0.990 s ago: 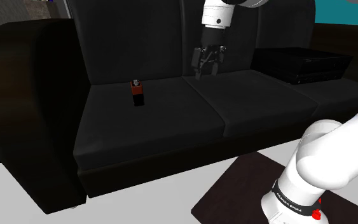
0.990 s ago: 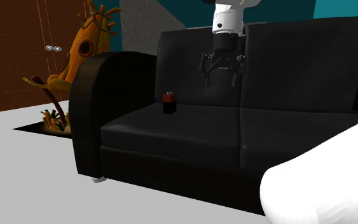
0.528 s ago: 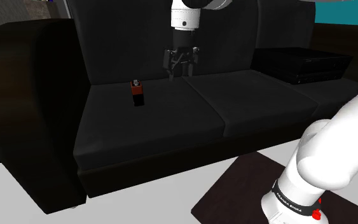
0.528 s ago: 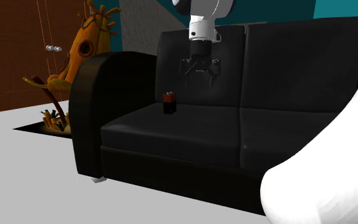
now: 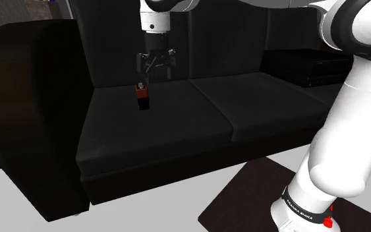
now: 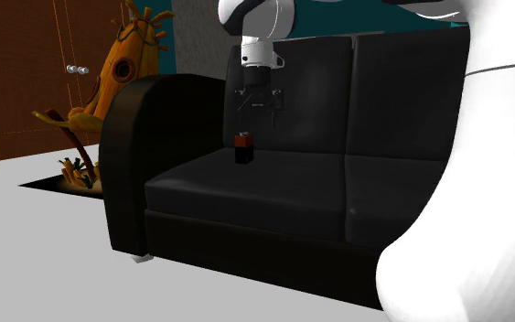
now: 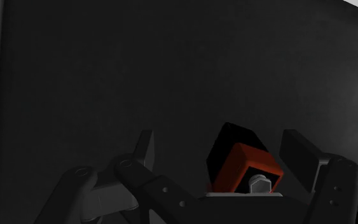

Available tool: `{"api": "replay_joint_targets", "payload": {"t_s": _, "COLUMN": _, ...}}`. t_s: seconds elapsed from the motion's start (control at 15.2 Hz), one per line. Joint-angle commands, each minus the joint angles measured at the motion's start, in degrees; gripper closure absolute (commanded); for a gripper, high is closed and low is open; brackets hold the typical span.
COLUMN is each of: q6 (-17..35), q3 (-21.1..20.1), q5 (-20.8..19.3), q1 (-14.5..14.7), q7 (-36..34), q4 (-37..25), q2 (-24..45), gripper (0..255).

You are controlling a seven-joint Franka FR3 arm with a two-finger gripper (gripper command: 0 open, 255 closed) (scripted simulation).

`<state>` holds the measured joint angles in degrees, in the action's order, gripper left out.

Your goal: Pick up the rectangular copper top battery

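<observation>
Battery (image 5: pixel 142 96): small rectangular block, black body, copper-red top with a grey metal terminal on it. Stands upright on the black sofa (image 5: pixel 152 128), on the seat cushion at the shoulder view's left end, close to that cushion's back edge and just in front of the backrest. Same spot in the second exterior view (image 6: pixel 242 148): back edge of the cushion next to the bulky armrest (image 6: pixel 150 137).

All-black two-finger gripper (image 5: pixel 155 74) hangs above the battery, pointing down at the seat, on the white arm (image 5: pixel 348 99) that reaches in from the stand at the shoulder view's lower right. No contact with the battery; there's a clear gap between fingertips and battery top in the second exterior view (image 6: pixel 259 110).

Claw state: fingers apart. Wrist view has the gripper (image 7: pixel 222 153) straddling the battery (image 7: pixel 241 167), whose copper-red top and terminal face the camera. The battery sits nearer one finger than the other, and neither touches it. Not held.

Other stuff:
- flat black box (image 5: pixel 315 66) at the sofa's far end on the shoulder view's right, well apart from the battery
- dark mat (image 5: pixel 240 198) under the stand on the pale floor
- orange-yellow spiky figure (image 6: pixel 129 69) beside the armrest in the second exterior view, in front of a brown wooden cabinet (image 6: pixel 26 78) with small round knobs
- teal wall (image 6: pixel 411 18) behind the sofa back
</observation>
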<state>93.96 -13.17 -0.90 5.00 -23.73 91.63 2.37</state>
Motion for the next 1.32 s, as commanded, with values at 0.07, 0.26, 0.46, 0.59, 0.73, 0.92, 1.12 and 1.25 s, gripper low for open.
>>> {"api": "replay_joint_targets", "payload": {"t_s": 0.07, "q6": -2.01, "q3": -1.04, "q5": -2.27, "q1": 1.59, "q7": -3.01, "q4": -9.2, "q2": 8.0, "gripper": 0}}
{"api": "replay_joint_targets", "payload": {"t_s": 0.26, "q6": -4.88, "q3": -1.44, "q5": -4.32, "q1": 3.52, "q7": -5.13, "q4": -18.62, "q2": 15.26, "gripper": 0}}
{"api": "replay_joint_targets", "payload": {"t_s": 0.46, "q6": -2.22, "q3": -1.34, "q5": -4.13, "q1": 3.32, "q7": -5.12, "q4": -15.28, "q2": 14.56, "gripper": 0}}
{"api": "replay_joint_targets", "payload": {"t_s": 0.59, "q6": -0.51, "q3": -1.32, "q5": -4.05, "q1": 3.18, "q7": -5.13, "q4": -13.22, "q2": 14.2, "gripper": 0}}
{"api": "replay_joint_targets", "payload": {"t_s": 0.73, "q6": 1.16, "q3": -1.3, "q5": -3.99, "q1": 3.06, "q7": -5.14, "q4": -11.28, "q2": 13.93, "gripper": 0}}
{"api": "replay_joint_targets", "payload": {"t_s": 0.92, "q6": 1.66, "q3": -1.29, "q5": -3.98, "q1": 3.03, "q7": -5.15, "q4": -10.72, "q2": 13.86, "gripper": 255}}
{"api": "replay_joint_targets", "payload": {"t_s": 1.12, "q6": 1.65, "q3": -1.28, "q5": -4.0, "q1": 3.03, "q7": -5.14, "q4": -10.82, "q2": 13.94, "gripper": 255}}
{"api": "replay_joint_targets", "payload": {"t_s": 1.25, "q6": 1.62, "q3": -1.28, "q5": -4.0, "q1": 3.04, "q7": -5.16, "q4": -10.86, "q2": 13.97, "gripper": 255}}
